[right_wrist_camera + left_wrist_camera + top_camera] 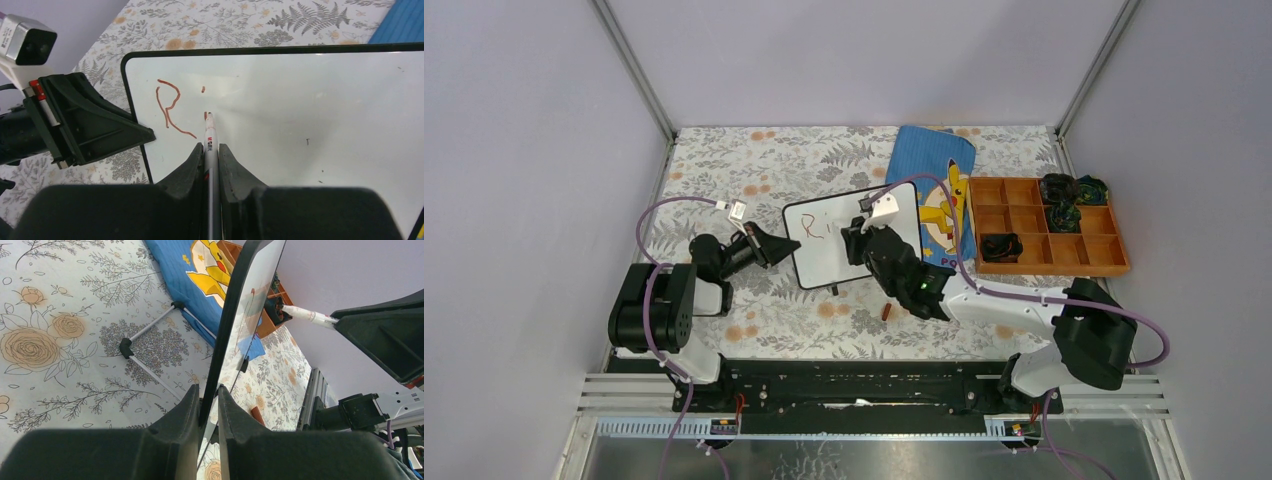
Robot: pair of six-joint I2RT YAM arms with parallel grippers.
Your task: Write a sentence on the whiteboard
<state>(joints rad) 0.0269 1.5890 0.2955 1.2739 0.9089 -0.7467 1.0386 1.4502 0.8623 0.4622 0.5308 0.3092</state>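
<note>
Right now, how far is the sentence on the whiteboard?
Done: a red R on the whiteboard. In hand: the left claw clamps the board's edge, the right claw holds the marker, tip at the board beside the R. Left: nearly the whole sentence.

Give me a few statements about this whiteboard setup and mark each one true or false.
1. The left fingers clamp the edge of the whiteboard. True.
2. The whiteboard is blank. False: it carries a red R and the start of a next letter.
3. The right fingers hold a marker with its tip at the board. True.
4. The blue pouch lies between the board and the arm bases. False: it lies toward the far side, to the board's right and partly behind it.
5. The wooden tray sits left of the board. False: it sits to the right, beside the pouch.
</note>
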